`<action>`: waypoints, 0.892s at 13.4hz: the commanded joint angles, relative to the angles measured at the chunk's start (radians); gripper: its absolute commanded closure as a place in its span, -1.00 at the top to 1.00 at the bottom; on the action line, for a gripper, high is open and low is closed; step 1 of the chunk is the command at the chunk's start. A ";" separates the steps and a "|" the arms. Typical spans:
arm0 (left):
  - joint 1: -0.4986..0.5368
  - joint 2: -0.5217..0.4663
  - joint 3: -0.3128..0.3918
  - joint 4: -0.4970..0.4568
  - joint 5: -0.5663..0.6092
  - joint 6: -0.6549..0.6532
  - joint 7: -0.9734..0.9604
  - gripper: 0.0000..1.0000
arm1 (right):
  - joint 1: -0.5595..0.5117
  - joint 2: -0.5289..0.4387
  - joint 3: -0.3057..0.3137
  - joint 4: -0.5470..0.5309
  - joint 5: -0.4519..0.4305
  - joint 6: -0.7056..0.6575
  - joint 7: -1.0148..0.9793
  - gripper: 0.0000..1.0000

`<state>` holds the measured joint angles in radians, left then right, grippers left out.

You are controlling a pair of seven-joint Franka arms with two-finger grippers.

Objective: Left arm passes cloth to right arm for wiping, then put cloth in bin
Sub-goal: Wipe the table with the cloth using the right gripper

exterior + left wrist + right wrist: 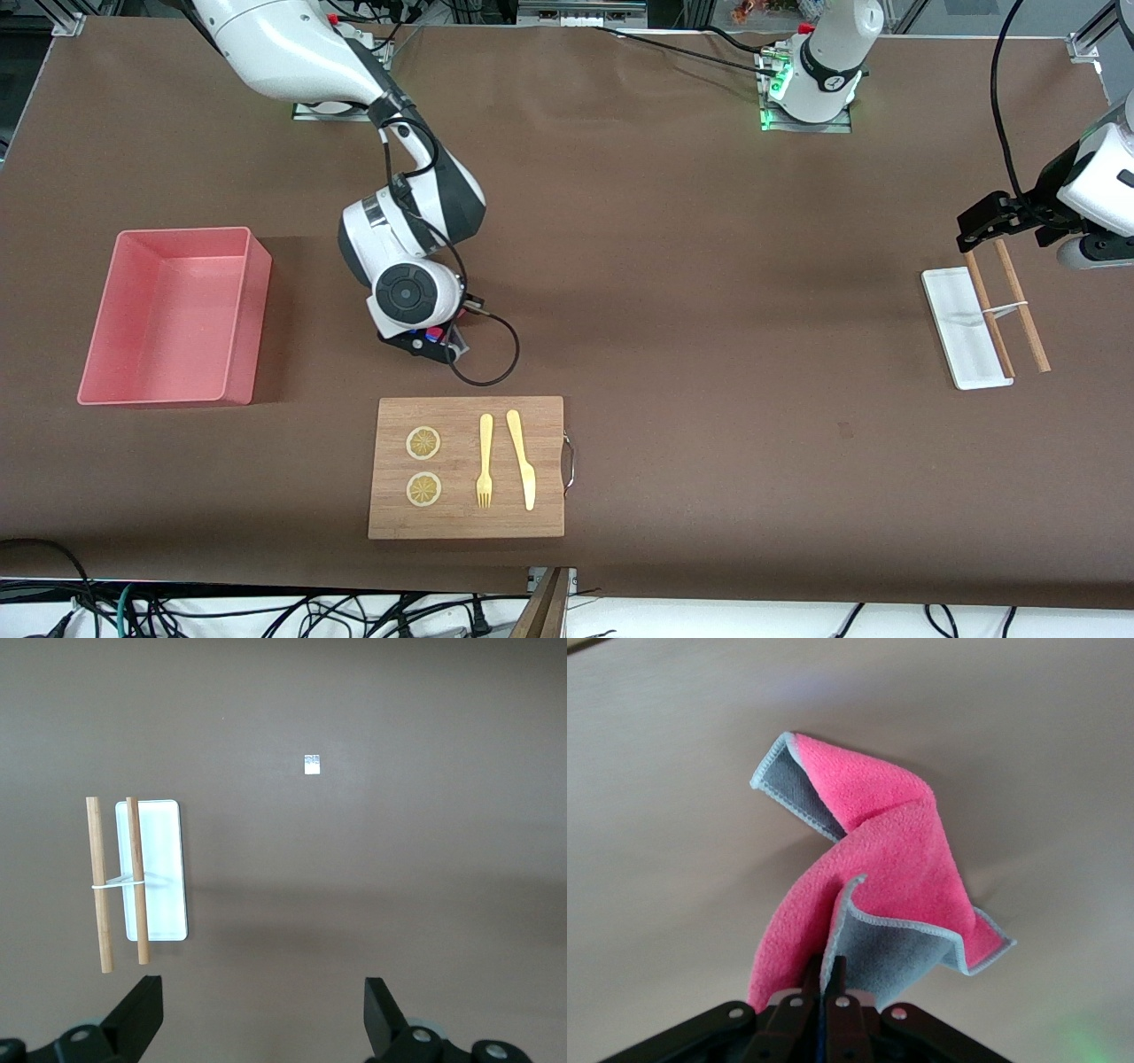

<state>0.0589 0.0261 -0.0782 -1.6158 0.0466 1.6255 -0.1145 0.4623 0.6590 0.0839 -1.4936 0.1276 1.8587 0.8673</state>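
1. My right end effector (824, 992) is clamped tight on the small soft magenta-pink terry cloth (895, 868) with its grey backing and pale stitched edge; in the right wrist view the cloth bunches and folds out from between my fingers against the brown worktop.
2. In the front view my right end effector (425, 341) points down over the brown worktop (709, 266), just above the upper edge of the rectangular wooden cutting board (467, 468); the cloth itself is hidden there under my wrist.
3. The salmon-pink rectangular plastic bin (177, 316) with tall straight walls sits toward my right arm's end of the worktop, apart from my right end effector.
4. On the wooden board lie two round citrus slices (423, 443), a pale yellow fork (485, 461) and a pale yellow knife (523, 459), side by side; a small metal handle (570, 461) sticks out from the board's edge.
5. My left end effector (985, 229) waits with its fingers (142, 1014) spread wide and holding nothing, over the end of a flat white rectangular tray (964, 328) at my left arm's end of the worktop.
6. Two brown wooden chopsticks (1010, 306), joined by a thin white band, rest partly on that tray and partly on the worktop.
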 commanded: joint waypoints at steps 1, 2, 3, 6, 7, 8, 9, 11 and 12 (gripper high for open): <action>0.016 0.012 -0.008 0.033 0.015 -0.027 0.032 1.00 | -0.001 -0.009 -0.004 -0.004 0.154 0.063 0.021 -1.00; 0.016 0.012 -0.008 0.033 0.015 -0.027 0.030 1.00 | 0.001 -0.007 -0.004 -0.004 0.202 0.091 0.022 -1.00; 0.016 0.014 -0.008 0.033 0.016 -0.027 0.029 1.00 | 0.012 -0.006 -0.004 -0.004 0.249 0.120 0.032 -1.00; 0.016 0.014 -0.008 0.033 0.016 -0.027 0.033 1.00 | 0.019 0.002 -0.004 -0.005 0.366 0.171 0.056 -1.00; 0.016 0.018 -0.008 0.033 0.016 -0.027 0.035 1.00 | 0.018 0.004 -0.006 -0.010 0.366 0.163 0.044 -1.00; 0.018 0.021 -0.008 0.033 0.015 -0.027 0.038 1.00 | 0.009 0.011 -0.007 -0.017 0.357 0.156 0.036 -1.00; 0.021 0.021 -0.008 0.033 0.012 -0.026 0.039 1.00 | 0.004 0.014 -0.013 -0.034 0.354 0.154 0.009 -1.00; 0.027 0.025 -0.009 0.034 0.013 -0.026 0.015 1.00 | -0.057 0.016 -0.021 -0.089 0.353 0.134 -0.098 -1.00; 0.025 0.026 -0.009 0.034 0.013 -0.026 0.001 1.00 | -0.092 0.014 -0.021 -0.106 0.353 0.107 -0.167 -1.00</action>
<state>0.0756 0.0344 -0.0781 -1.6154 0.0466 1.6233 -0.1066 0.4411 0.6831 0.0559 -1.5514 0.4629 1.9980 0.8136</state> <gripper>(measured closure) 0.000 0.982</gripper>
